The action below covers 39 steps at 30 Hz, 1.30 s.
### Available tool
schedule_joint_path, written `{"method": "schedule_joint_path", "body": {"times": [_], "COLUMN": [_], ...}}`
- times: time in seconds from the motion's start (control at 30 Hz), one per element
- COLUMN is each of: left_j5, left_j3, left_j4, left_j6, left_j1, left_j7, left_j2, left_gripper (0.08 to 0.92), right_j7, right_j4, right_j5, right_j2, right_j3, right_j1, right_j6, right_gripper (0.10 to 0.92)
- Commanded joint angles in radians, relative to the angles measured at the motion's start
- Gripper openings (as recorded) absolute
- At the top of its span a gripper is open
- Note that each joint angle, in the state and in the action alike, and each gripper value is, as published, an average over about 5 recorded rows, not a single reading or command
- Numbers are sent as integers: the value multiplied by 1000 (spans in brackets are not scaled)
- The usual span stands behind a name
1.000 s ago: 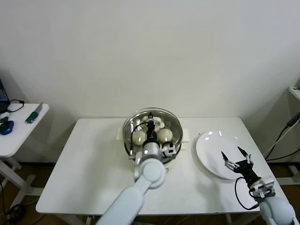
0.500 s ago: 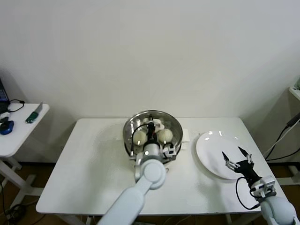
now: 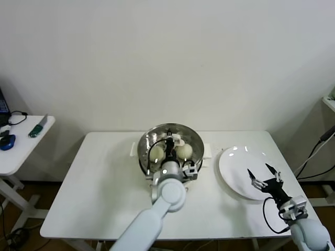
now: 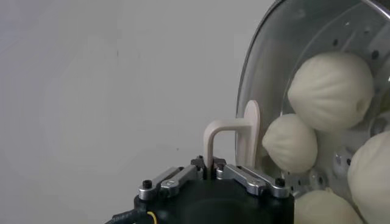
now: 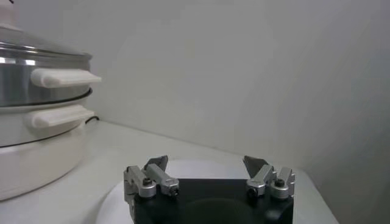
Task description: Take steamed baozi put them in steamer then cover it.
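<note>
left gripper [image 4: 210, 172] pinches the cover [image 3: 170, 140] handle directly above the steamer [image 5: 36, 115] holding the baozi [image 4: 331, 90], right gripper [image 5: 207, 176] spread over the plate [image 3: 238, 159]; off-centre release could leave the rim cocked

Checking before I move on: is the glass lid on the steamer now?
On. The cover sits level on the steamer, rim to rim, with the left gripper shut on its handle.

glass cover [image 3: 170, 137] on steamer [image 3: 148, 163], baozi [image 4: 332, 90] inside
</note>
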<state>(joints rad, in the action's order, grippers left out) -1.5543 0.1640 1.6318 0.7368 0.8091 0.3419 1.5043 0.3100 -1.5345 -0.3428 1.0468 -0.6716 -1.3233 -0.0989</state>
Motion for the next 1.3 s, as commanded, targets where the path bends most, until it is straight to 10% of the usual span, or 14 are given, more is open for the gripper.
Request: {"method": "schedule_joint_path", "body": {"times": [0.03,0.73,1.3], "left_j5": [11,49,163], "left_j3": [4,15,14], "left_j4": [-5,14,247], "left_j6": [49,49,49], "left_j1": [3,18,81], "left_j7": [-25,-42,-28], "left_j2": [0,-20,-159], "left_gripper": [155,160,610], "right_j7": [3,20,8], "right_j4": [2,12,-24], "right_j5": [2,6,8], "right_j2": [5,17,19], "right_j3": [-3,-13,-16], "right_j1": [0,-4,-9], "right_j6": [-3,-10,90], "right_gripper": [823,823,823]}}
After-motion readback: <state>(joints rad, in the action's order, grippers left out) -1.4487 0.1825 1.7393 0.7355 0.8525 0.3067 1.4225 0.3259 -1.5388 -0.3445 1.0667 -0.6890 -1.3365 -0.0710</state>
